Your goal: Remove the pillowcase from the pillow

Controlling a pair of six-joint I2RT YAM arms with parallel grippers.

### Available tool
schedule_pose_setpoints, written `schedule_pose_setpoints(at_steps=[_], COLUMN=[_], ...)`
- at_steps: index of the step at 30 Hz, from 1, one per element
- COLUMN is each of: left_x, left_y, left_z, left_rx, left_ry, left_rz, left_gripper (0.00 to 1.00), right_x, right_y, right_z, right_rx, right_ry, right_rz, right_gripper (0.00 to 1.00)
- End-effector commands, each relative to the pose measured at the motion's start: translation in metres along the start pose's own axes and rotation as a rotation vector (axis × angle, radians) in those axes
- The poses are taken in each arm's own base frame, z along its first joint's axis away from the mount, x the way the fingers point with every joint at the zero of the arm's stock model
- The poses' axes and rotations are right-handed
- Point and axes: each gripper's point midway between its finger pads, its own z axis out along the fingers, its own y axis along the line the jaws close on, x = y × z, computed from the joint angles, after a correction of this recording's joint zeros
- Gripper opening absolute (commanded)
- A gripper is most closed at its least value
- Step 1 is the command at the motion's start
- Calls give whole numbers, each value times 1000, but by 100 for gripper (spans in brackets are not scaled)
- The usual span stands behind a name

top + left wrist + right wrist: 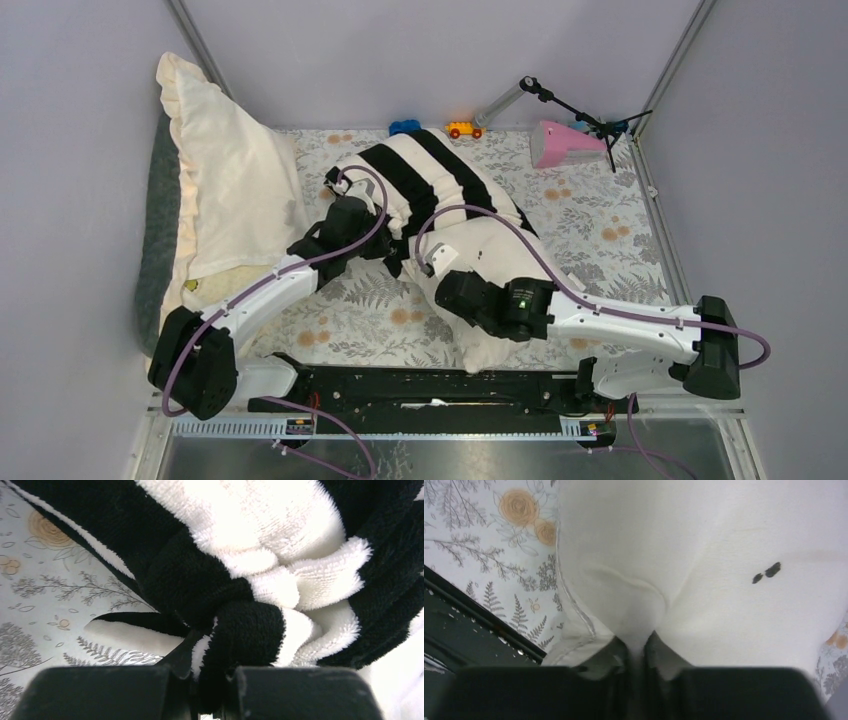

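Off-white smooth fabric of the pillow (724, 530), marked by dark specks, is pinched in a fold by the right gripper (636, 647) at its bare near end. Beyond, the left gripper (207, 685) clamps a bunch of plush striped pillowcase (215, 575) covering the far half. The plump oblong runs near-right to far-left on the flowered cloth (600, 230).

Left arm (290, 275) and right arm (620, 325): white links, black joints, looping purple cables (470, 212).
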Motion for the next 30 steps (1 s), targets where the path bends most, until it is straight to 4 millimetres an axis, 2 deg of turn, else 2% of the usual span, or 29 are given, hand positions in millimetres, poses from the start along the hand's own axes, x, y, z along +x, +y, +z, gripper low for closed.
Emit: schedule_pose_setpoints(at_steps=[1,4,6,9,12,14,15,17,18,20,23,26,28,30], left_x=[-58,-90,-110,-138,-168,-185,-192,-199,-200,-197,-176,-148,-134,-124], left_y=[-16,-7,-14,-40,-66,-79,-85,-91,-92,-90,-77,-63,-63,-72], left_z=[-24,-60,-86,-127,-159,-170,-173,-170,-165,-149,-112,-84,-79,-83], left_rx=[-37,-184,-202,-146,-112,-99,-92,-90,-93,-95,-121,-136,-102,-27], left_ry=[-179,-254,-301,-373,-422,-438,-445,-444,-438,-411,-324,-220,-182,-177], left_rz=[46,58,74,112,140,162,172,184,184,184,191,188,172,162], left_gripper=[0,0,0,0,0,0,0,0,0,2,12,31,54,71], right_x=[-20,-41,-51,-61,-77,-92,-97,-104,-103,-91,-58,-28,-13,-3], right_y=[-27,-39,-40,-33,-14,-11,-16,-35,-48,-76,-104,-114,-116,-123], right_z=[-10,-22,-27,-32,-46,-60,-65,-69,-64,-45,-7,23,35,40], right_rx=[76,-26,-120,-229,-412,-548,-593,-619,-596,-510,-429,-392,-339,-273], right_ry=[-111,-210,-253,-274,-289,-337,-361,-394,-392,-355,-253,-186,-167,-170], right_rz=[154,313,388,427,455,511,555,650,704,836,1037,1140,1154,1156], right_gripper=[3,0,0,0,0,0,0,0,0,0,0,0,0,0])
